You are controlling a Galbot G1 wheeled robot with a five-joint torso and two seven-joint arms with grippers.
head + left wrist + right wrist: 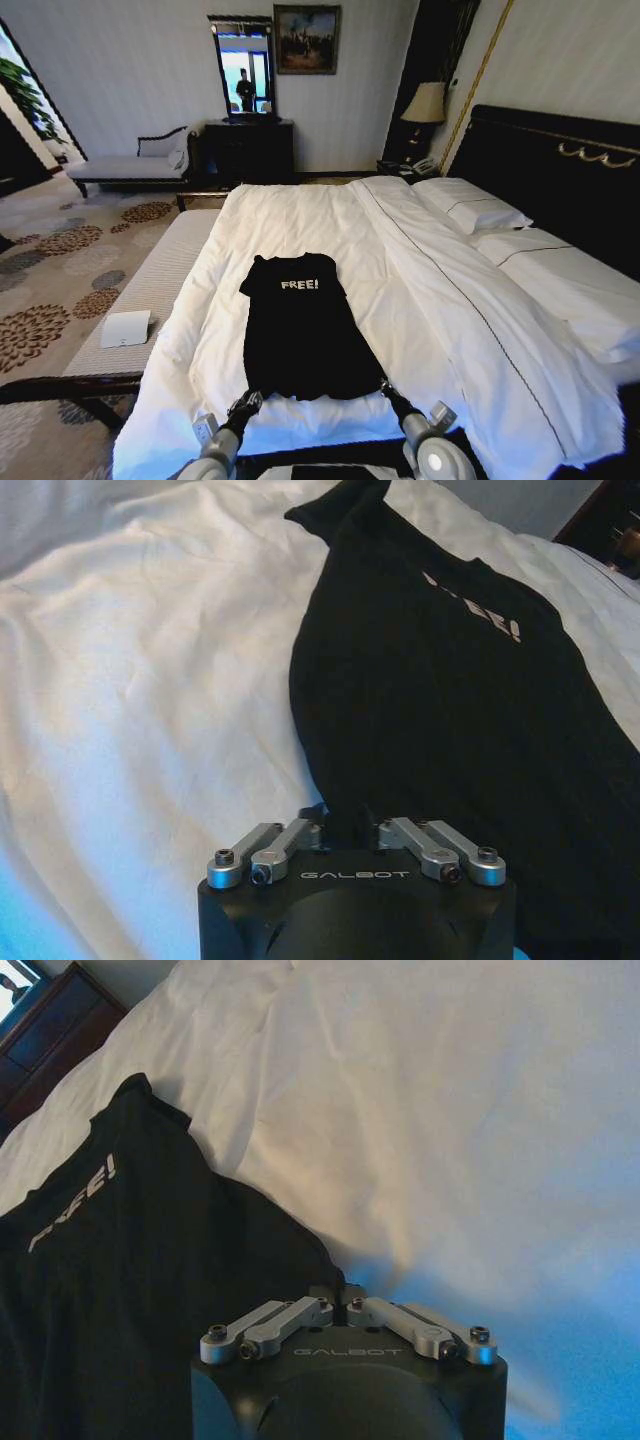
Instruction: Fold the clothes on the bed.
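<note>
T-shirt hem in right gripper only.

White capital lettering reading "FREE!" stands across the chest of the black T-shirt, at the centre of the head view, the letters upright toward the camera. In the left wrist view the same lettering appears at the upper right of the frame, slanted and only partly legible on the dark cloth. In the right wrist view it runs up the left edge of the frame, tilted steeply. The brand name "GALBOT" is printed in small pale capitals on the black housing of the left gripper, bottom centre of that frame, and likewise on the right gripper.
</note>
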